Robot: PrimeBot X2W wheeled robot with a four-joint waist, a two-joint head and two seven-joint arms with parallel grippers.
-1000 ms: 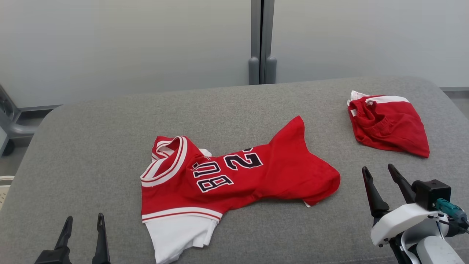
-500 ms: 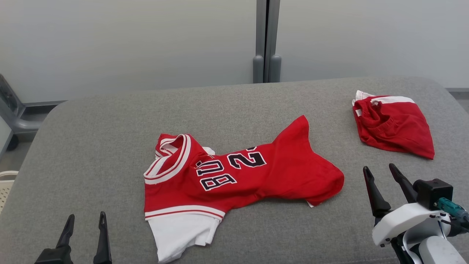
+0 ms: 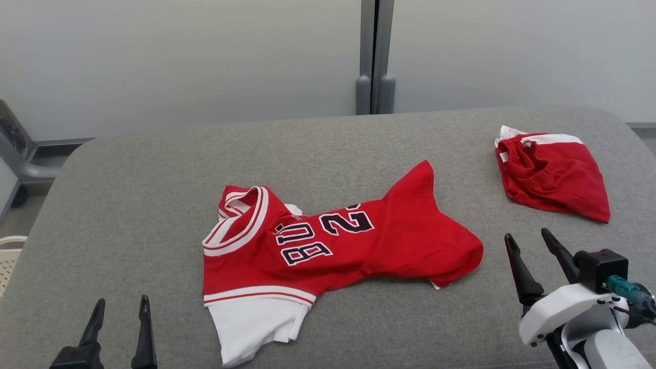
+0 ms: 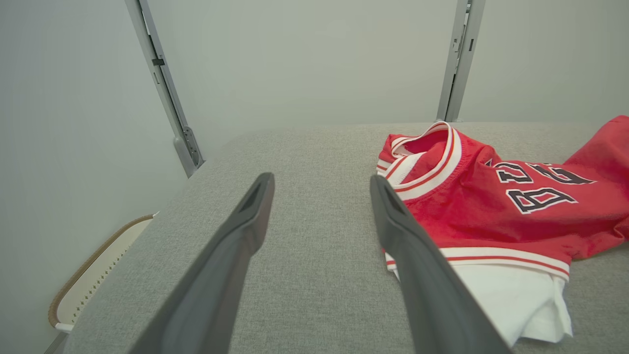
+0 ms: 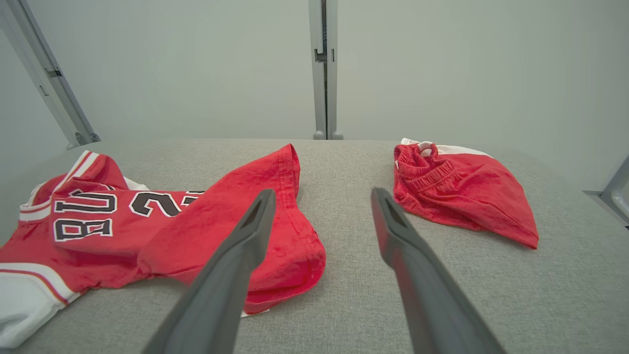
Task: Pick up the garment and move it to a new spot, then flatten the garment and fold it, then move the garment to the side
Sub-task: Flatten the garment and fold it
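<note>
One jersey [image 3: 389,241], one shorts bundle [image 3: 558,179], one grey table [image 3: 154,195], one left hand [image 3: 122,300], one right hand [image 3: 526,234]

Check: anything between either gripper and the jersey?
Nothing visible. Bare grey surface separates the left gripper and right gripper from the jersey; both are open. The shorts lie apart, far right.
</note>
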